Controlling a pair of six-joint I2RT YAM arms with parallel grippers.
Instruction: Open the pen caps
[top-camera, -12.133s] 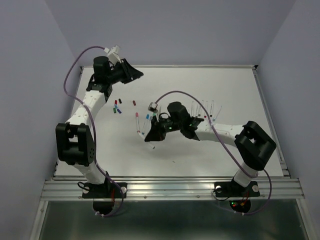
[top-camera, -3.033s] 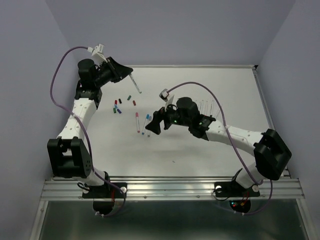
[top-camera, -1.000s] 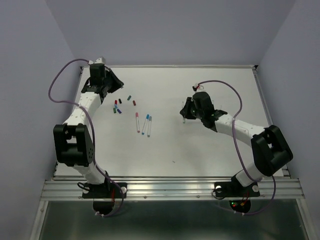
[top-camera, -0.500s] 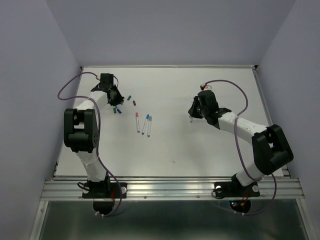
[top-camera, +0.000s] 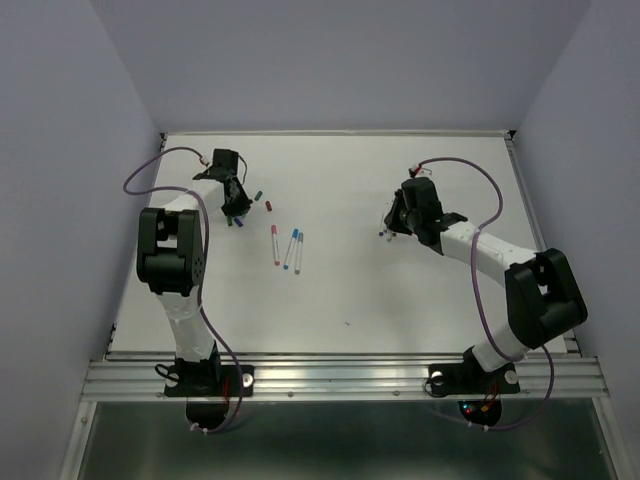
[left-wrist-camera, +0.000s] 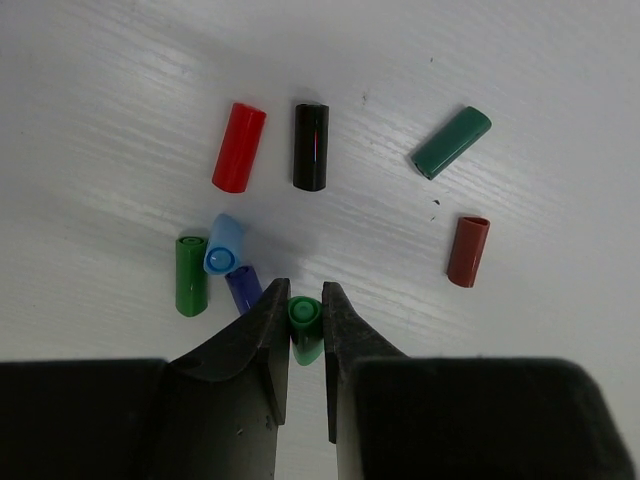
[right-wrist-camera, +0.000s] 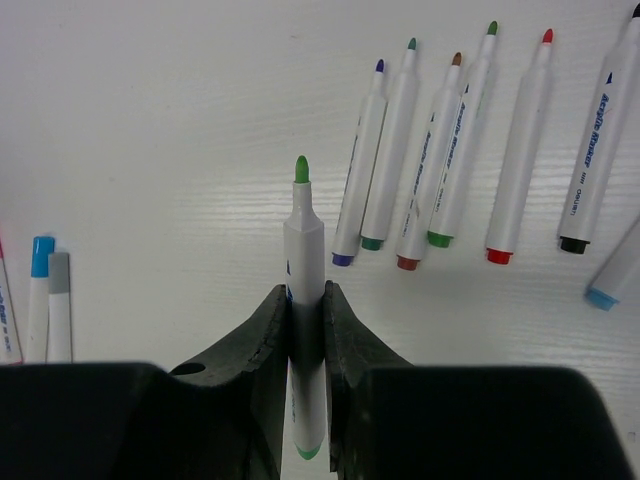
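Observation:
In the left wrist view my left gripper (left-wrist-camera: 303, 290) is shut on a green pen cap (left-wrist-camera: 305, 325), low over the table. Loose caps lie around it: red (left-wrist-camera: 238, 147), black (left-wrist-camera: 310, 146), teal (left-wrist-camera: 451, 142), brown (left-wrist-camera: 468, 250), green (left-wrist-camera: 190, 274), light blue (left-wrist-camera: 224, 245) and purple (left-wrist-camera: 243, 288). My right gripper (right-wrist-camera: 306, 290) is shut on an uncapped green-tipped pen (right-wrist-camera: 303, 230). It stands just left of a row of several uncapped pens (right-wrist-camera: 440, 170). From above, the left gripper (top-camera: 237, 205) is at the cap pile and the right gripper (top-camera: 388, 228) is at mid right.
Three capped pens (top-camera: 289, 248) lie side by side at the table's middle, pink, blue and grey. All of them (right-wrist-camera: 48, 295) show at the left edge of the right wrist view. The table's raised rim (top-camera: 340, 131) runs along the far edge.
My left gripper came down from the far left corner onto the cap pile, still holding the green cap. My right gripper carried the green pen rightwards, toward the row of pens.

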